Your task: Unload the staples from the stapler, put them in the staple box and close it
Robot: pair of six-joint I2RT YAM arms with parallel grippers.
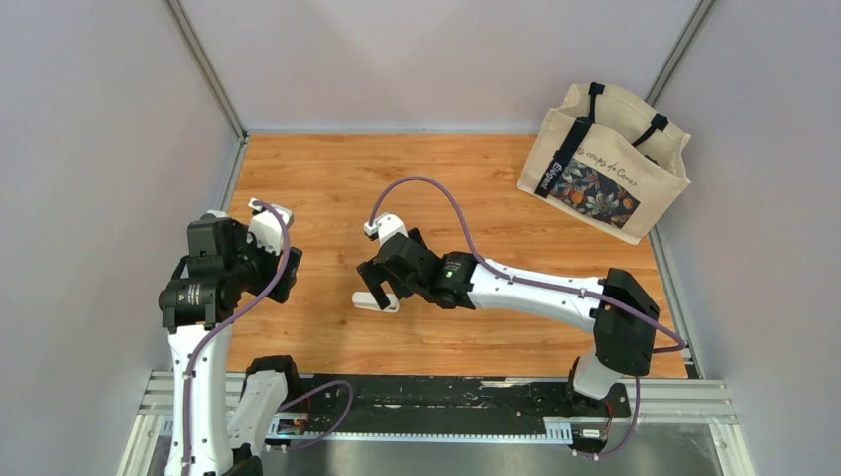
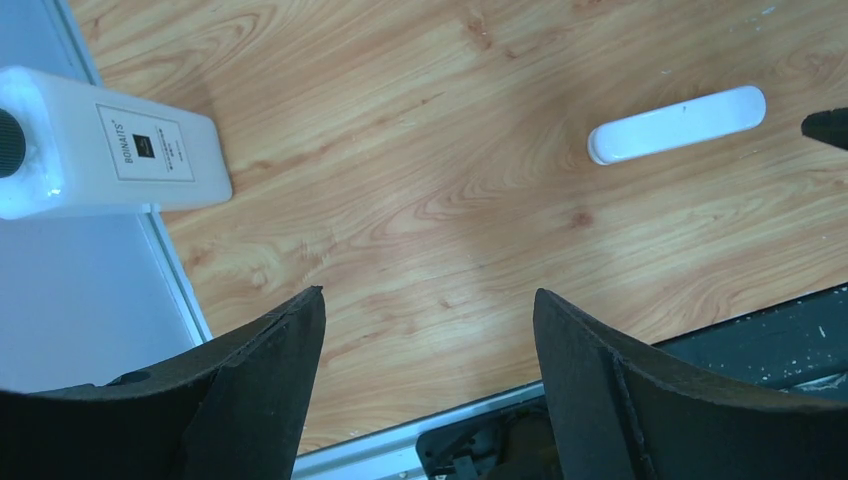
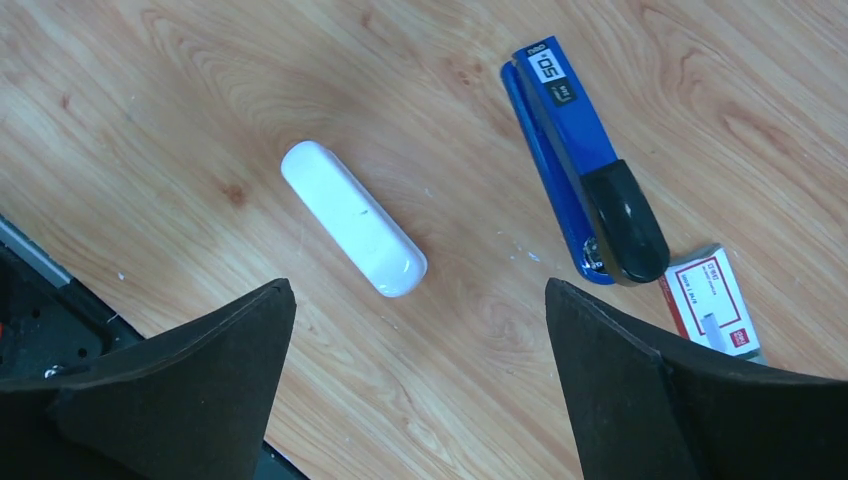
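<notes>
The right gripper hangs with jaws spread wide above the wooden tabletop, where the narrow blue stapler with a black end lies flat and ungripped between a white rounded oblong stick and a small red-and-white box just beside that black end. The left gripper, jaws likewise apart and empty, hovers near a white rectangular bottle at the table's edge. A cream canvas tote bag stands in the far right corner.

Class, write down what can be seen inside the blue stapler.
Nothing: the stapler lies shut on the table, its blue top covering the magazine, so any staples are hidden.
</notes>
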